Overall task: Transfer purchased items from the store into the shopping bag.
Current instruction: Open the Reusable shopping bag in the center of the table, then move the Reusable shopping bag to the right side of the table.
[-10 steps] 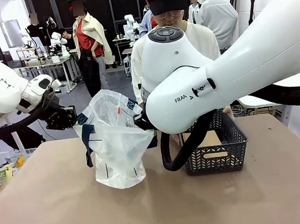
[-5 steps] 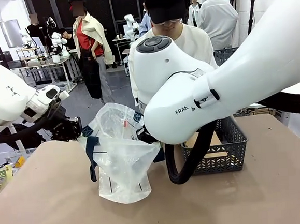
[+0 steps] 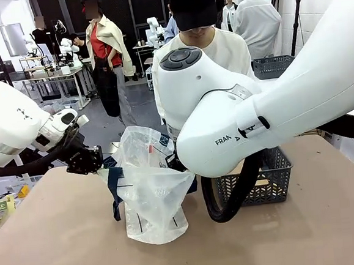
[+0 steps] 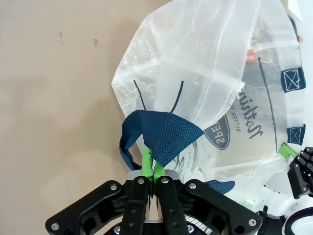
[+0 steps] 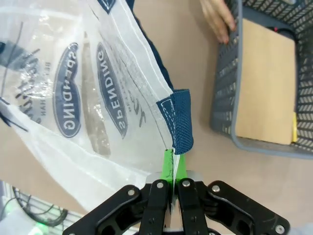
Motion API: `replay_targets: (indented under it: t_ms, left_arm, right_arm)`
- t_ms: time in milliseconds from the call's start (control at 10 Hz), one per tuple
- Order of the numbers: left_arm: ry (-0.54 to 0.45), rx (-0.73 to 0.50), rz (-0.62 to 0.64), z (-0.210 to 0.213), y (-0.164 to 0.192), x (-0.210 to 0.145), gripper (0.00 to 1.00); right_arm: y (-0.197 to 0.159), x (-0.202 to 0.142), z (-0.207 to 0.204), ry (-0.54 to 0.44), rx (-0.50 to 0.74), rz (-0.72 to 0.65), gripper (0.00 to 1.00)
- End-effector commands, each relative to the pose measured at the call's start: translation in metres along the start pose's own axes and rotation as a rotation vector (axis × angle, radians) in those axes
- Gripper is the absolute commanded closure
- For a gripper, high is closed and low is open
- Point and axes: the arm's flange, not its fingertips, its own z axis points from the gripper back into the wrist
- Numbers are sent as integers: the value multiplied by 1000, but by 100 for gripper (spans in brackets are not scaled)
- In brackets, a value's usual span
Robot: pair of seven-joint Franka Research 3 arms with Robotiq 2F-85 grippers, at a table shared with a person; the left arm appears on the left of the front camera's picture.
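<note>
Bag: the translucent white thin plastic shopping bag with dark navy handles and dark print stands on the tan table at the centre of the front view. Its mouth is pulled open upward between the two arms.
Left tool: the left gripper, at the bottom centre of the left wrist view, has its green pads pressed together on the bag's rim, right at a navy mesh handle.
Right tool: the right gripper, at the bottom centre of the right wrist view, has its pads pinched on the bag's opposite edge, just under a stitched navy handle tab.
Inside the bag: a small red patch shows through the wall. I cannot tell what it is.
Basket: a dark grey mesh basket stands just right of the bag, with a flat tan cardboard-like slab lying in it.
Person: a hand is at the basket's rim, top of the right wrist view.
</note>
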Motion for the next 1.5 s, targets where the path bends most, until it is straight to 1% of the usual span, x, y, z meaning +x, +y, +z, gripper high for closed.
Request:
replay_targets:
  t_ms: [0, 1400]
  left_arm:
    - [-7, 7, 5, 5, 2, 1, 100]
    - [-7, 7, 5, 5, 2, 1, 100]
  right_arm:
    - [-1, 2, 4, -6, 0, -3, 100]
    - [-1, 2, 4, -6, 0, -3, 100]
